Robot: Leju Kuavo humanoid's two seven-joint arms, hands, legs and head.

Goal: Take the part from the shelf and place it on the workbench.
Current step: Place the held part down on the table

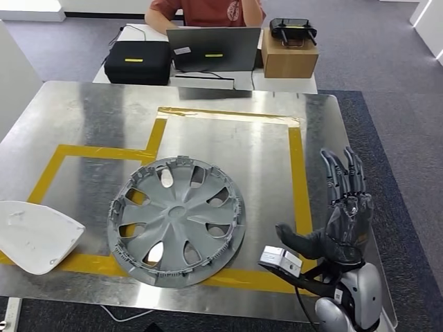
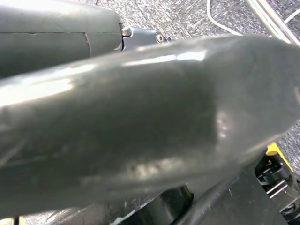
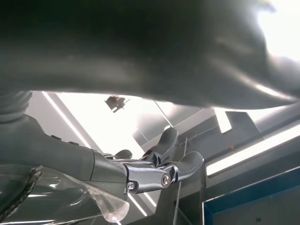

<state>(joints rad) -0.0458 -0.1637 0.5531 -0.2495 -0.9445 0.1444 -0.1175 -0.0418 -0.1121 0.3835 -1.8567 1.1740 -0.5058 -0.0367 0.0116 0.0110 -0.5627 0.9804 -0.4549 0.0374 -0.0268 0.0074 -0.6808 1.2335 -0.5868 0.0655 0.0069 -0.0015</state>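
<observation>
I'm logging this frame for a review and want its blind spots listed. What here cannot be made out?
- Left hand: the left wrist view is blocked by a blurred grey surface pressed close to the lens, so its state is unreadable.
- White part: cut off by the head view's left edge.
- Person: cropped by the top edge, partly behind the laptop.
- Right wrist view: a dark blurred mass covers its upper half.

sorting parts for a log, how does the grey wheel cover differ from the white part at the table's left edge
The grey wheel cover is round with cut-out openings between spokes; the white part is a smooth, solid panel that tapers to a point. The wheel cover lies wholly on the metal table, across the yellow tape; the white part runs off the picture's left edge. Both lie flat on the table, and no robot hand touches either.
</observation>
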